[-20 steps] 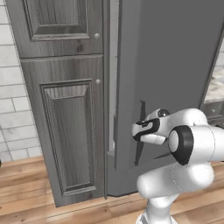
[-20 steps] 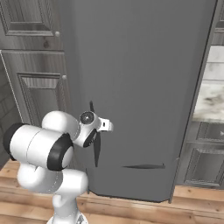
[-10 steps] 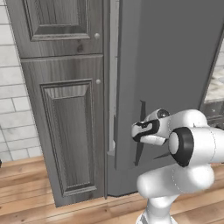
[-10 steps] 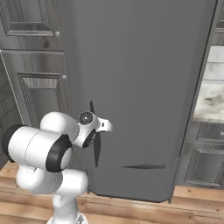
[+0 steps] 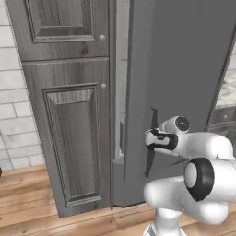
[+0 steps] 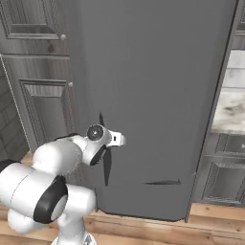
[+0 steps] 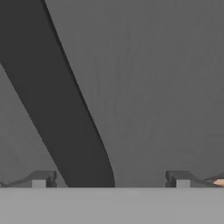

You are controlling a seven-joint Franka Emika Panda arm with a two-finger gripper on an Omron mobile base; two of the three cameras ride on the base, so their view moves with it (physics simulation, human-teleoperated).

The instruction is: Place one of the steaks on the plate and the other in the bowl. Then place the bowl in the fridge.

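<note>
The tool (image 7: 109, 179) sits right up against the fridge (image 5: 184, 69), its two small dark tips spread wide with the dark handle (image 7: 57, 100) running slantwise between them, and they don't seem to touch it, so it's got hold of nothing. From the base cameras the white arm mostly blocks the tool itself, so you just see the handle (image 5: 150, 143) poking out above and below the wrist. Fridge door is flat, plain matte grey, slightly ajar on the left edge, with a sliver of pale interior (image 5: 120, 92) visible. Next to it stands a wood-grain panelled cabinet (image 5: 69, 129) with small round knobs. No writing anywhere.
</note>
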